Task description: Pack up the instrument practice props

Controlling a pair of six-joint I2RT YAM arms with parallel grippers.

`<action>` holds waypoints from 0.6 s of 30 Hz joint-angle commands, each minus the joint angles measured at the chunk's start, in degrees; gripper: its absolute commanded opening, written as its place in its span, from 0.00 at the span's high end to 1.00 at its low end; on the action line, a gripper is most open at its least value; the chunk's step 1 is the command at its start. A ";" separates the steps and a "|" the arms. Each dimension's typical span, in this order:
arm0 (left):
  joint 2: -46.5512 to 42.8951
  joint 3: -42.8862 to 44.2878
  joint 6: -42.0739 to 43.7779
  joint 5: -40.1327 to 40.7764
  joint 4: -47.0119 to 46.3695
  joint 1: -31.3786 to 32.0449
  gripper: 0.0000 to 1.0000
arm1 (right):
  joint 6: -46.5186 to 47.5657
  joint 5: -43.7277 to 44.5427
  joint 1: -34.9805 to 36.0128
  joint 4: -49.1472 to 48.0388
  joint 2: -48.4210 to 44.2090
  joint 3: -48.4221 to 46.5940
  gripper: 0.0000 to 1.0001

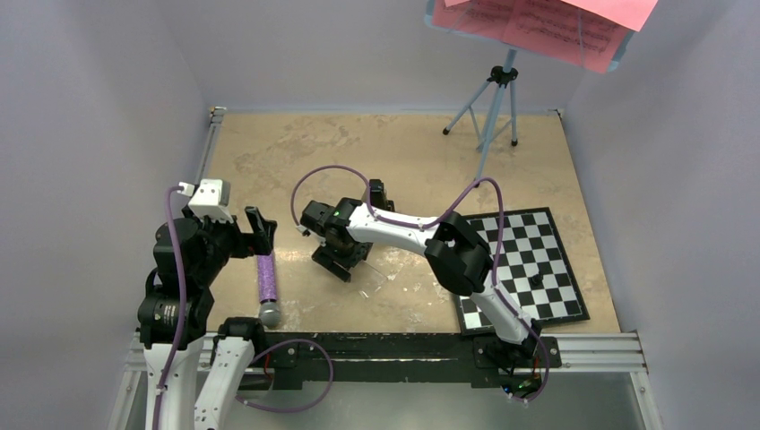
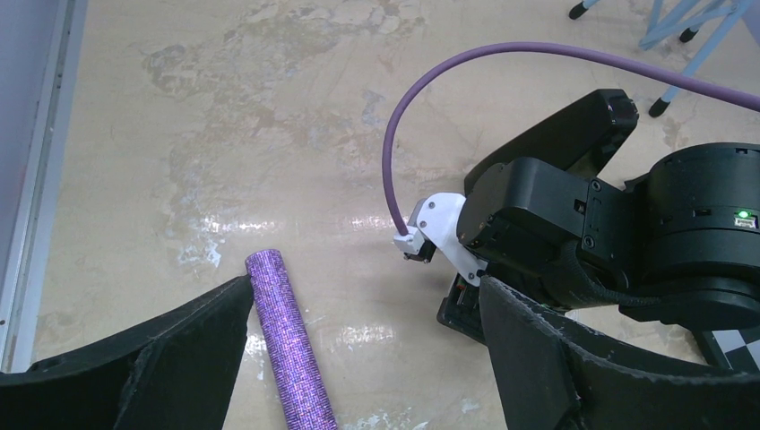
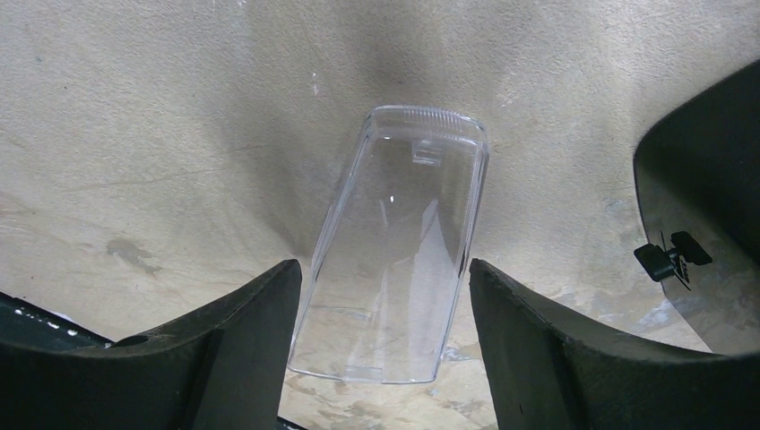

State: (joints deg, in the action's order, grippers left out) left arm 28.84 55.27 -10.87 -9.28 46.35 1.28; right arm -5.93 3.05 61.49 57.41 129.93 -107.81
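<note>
Clear plastic cover (image 3: pixel 394 251) lies flat between parted fingers (image 3: pixel 224 358) of the right hand (image 3: pixel 384 269).

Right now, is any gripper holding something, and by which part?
The left gripper is open and holds nothing. The right gripper straddles the cover at its long sides, on the table; whether it pinches cannot be told.

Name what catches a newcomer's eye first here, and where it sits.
Pink sheet-music pages on a light-blue music stand loom at the far right corner. A clear plastic cover lies between the fingers of the right gripper, and a glittery purple microphone lies beside the left arm.
</note>
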 commanded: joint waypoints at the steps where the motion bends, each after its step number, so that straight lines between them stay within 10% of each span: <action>1: -0.38 -0.65 0.68 -0.99 -1.26 0.22 0.00 | 0.81 -0.71 0.20 -0.20 0.27 -2.50 0.28; 18: -0.01 -0.75 0.92 -1.51 -1.38 0.13 0.00 | 1.53 -1.78 0.12 -0.06 1.65 -3.50 0.31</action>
State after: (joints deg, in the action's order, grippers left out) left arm 28.82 54.74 -10.85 -9.96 46.37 1.28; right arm -5.15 1.96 61.49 57.43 130.23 -108.73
